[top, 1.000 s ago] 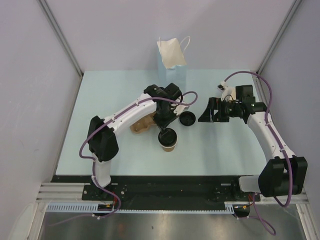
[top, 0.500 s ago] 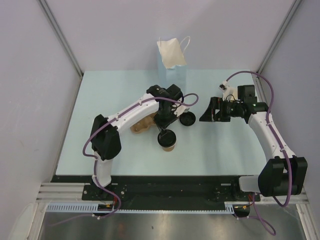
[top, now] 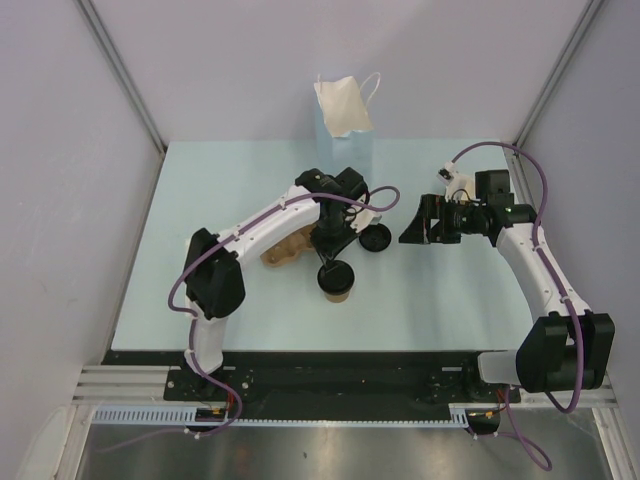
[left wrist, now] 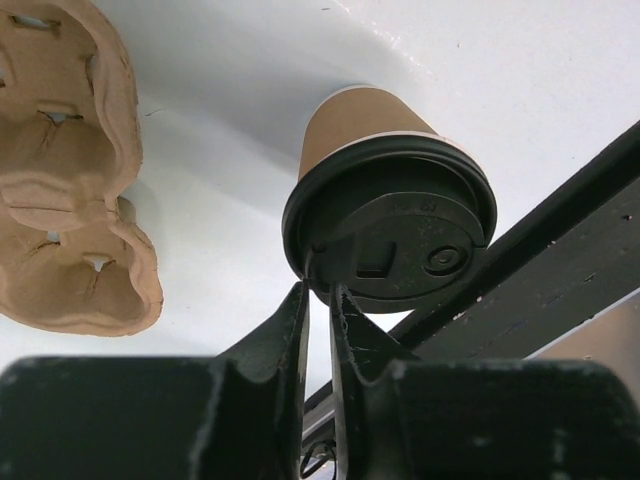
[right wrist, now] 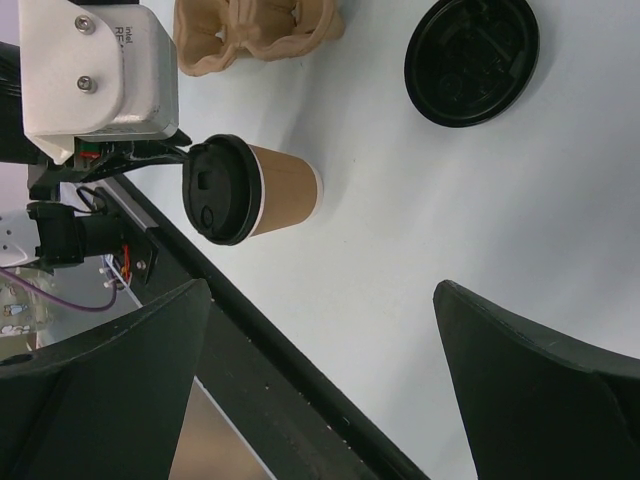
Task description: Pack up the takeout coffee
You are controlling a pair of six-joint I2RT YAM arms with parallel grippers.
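Near desk centre, upright: small tan kraft-paper cup (top: 339, 293), round black plastic lid (top: 335, 274) seated on top. At lid's left rim: left hand (left wrist: 318, 292), fingers (left wrist: 286, 328) only a thin slit apart; gripping rim or merely touching, cannot tell. Off to the right, well apart from cup: right hand (right wrist: 321, 288), spread wide, empty.

Just left of cup, flat on desk: brown moulded-pulp two-cup carrier (top: 280, 252). Behind-right of cup, beside left wrist: second loose black lid (top: 377, 238), lying flat. At far edge, standing: tall light-blue paper bag (top: 345, 150) w/ white handles. Betw. cup and bag: left arm, reaching across.

Surface: pale blue desk (top: 200, 200), matte, black rail along near edge. Around: plain grey-lilac walls (top: 250, 60), metal corner struts.
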